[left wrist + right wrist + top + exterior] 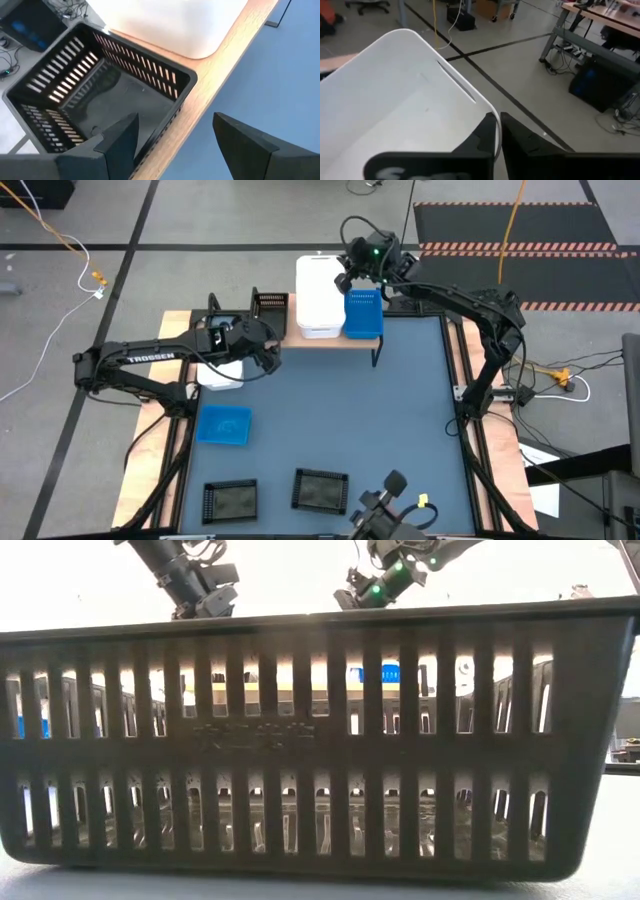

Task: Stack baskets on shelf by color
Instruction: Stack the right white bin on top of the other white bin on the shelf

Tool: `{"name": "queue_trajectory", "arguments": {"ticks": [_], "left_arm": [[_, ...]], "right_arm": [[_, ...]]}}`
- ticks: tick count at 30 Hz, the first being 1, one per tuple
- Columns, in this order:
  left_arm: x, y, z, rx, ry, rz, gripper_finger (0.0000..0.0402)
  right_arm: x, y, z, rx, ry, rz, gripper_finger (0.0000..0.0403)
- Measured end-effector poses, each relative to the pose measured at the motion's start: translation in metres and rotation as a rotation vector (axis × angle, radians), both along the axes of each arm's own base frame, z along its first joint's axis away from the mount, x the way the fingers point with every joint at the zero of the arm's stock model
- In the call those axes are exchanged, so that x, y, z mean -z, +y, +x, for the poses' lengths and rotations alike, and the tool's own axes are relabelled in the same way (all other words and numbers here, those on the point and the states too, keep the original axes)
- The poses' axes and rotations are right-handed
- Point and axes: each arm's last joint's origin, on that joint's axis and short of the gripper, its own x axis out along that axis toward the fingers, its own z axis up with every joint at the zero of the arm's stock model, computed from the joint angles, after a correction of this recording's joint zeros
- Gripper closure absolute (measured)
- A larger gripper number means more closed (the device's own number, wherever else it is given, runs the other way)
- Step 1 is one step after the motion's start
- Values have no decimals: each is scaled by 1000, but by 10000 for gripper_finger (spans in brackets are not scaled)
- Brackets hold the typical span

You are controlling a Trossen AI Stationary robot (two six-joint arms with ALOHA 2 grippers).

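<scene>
Shelf edge [220,65], black basket [100,95] set back.

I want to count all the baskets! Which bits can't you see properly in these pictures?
- Low view: a black basket up close blocks the shelf and table.
- High view: the left gripper covers a white basket.
- Right wrist view: the white basket is cut off by the edge.

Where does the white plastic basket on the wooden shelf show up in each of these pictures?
High view: white plastic basket on the light-wood shelf, top centre.
Low view: not visible, hidden behind a black slotted basket.
Left wrist view: top centre.
Right wrist view: fills the left, right gripper shut on its rim.
Shared landmark: the shelf edge.
</scene>
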Motion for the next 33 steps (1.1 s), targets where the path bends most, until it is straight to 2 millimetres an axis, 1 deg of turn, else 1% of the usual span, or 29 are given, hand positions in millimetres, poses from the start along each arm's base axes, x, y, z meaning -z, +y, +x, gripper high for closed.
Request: {"name": "queue_trajectory", "arguments": {"ticks": [2, 6, 9, 11, 13, 17, 19, 23, 30, 33], "left_arm": [[-1, 0, 1, 7, -4, 9, 144], [-1, 0, 1, 11, -8, 15, 144], [-2, 1, 2, 15, -11, 21, 144], [-2, 1, 2, 16, -12, 22, 144], [-2, 1, 2, 16, -12, 22, 144], [-2, 1, 2, 16, -15, 22, 144], [-2, 1, 2, 15, -19, 23, 144], [-2, 1, 2, 15, -20, 23, 144], [-3, 1, 3, 15, -30, 26, 144], [-3, 1, 3, 18, -29, 30, 144]], "right_arm": [[-8, -1, -1, -2, -40, 11, 398], [-29, -6, -7, -11, -159, 50, 400], [-45, -11, -16, -7, -238, 111, 400], [-51, -15, -23, -8, -268, 158, 401], [-50, -18, -28, -3, -264, 209, 401], [-40, -23, -37, 18, -207, 309, 402], [-36, -24, -40, 27, -187, 332, 402], [-28, -24, -39, 33, -163, 356, 402], [-22, -22, -36, 17, -162, 367, 402], [-23, -21, -34, 1, -174, 377, 401]]}}
